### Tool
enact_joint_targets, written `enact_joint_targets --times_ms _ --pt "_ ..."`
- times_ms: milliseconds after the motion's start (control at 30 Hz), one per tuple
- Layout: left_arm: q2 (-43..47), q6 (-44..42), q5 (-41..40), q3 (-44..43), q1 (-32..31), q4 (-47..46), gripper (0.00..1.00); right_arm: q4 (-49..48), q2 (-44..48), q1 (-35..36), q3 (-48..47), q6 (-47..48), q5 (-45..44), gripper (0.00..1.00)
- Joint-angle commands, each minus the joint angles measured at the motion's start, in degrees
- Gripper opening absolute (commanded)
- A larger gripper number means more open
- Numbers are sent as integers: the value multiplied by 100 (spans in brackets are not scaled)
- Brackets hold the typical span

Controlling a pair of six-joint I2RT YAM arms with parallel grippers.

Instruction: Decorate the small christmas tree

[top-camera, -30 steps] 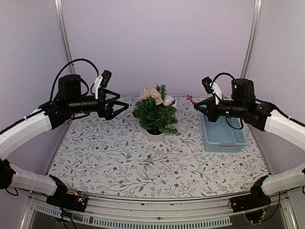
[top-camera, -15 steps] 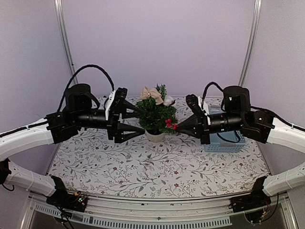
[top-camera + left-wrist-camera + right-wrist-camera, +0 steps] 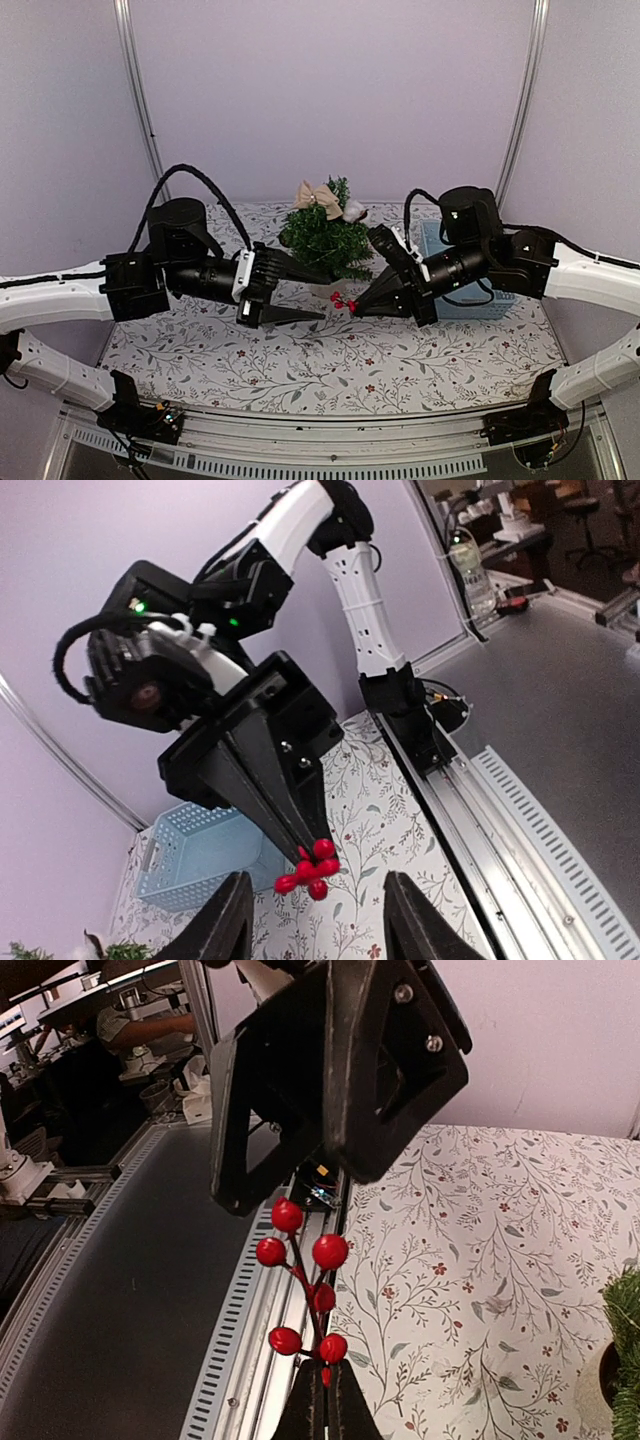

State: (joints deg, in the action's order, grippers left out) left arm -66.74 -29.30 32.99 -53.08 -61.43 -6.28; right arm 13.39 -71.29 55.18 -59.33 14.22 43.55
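The small christmas tree (image 3: 325, 238) stands at the table's back middle in its white pot (image 3: 318, 290), wearing a tan bow (image 3: 317, 195) and a white ornament (image 3: 353, 210). In front of it my right gripper (image 3: 355, 310) is shut on the stem of a red berry sprig (image 3: 341, 299), which points left. My left gripper (image 3: 326, 299) faces it, open, one finger on each side of the berries without touching them. In the left wrist view the berry sprig (image 3: 310, 865) hangs between my fingers (image 3: 235, 920). In the right wrist view the berry sprig (image 3: 305, 1280) rises from the right gripper (image 3: 323, 1370).
A light blue basket (image 3: 478, 298) sits at the right, mostly hidden behind the right arm; the basket (image 3: 200, 865) also shows in the left wrist view. The tablecloth (image 3: 300, 365) has a floral print. A metal rail (image 3: 320, 440) runs along the near edge.
Both arms have swung inward to meet in front of the tree. The right one brought the berry sprig with it. The left jaws have narrowed around the berries.
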Motion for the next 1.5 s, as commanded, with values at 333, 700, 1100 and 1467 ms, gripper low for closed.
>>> enact_joint_targets --times_ms 333,700,1100,1467 --pt "-39 -1841 -615 -238 -620 1091 39 933 -340 288 -458 15 980 0" --pt "-8 -2036 -642 -285 -740 1361 39 996 -518 367 -433 51 979 0" --pt "-252 -2181 -754 -584 -1063 1616 28 1112 -610 372 -512 65 1007 0" --pt "-269 -2271 -978 -555 -1064 1699 17 1205 -699 446 -558 172 1064 0"
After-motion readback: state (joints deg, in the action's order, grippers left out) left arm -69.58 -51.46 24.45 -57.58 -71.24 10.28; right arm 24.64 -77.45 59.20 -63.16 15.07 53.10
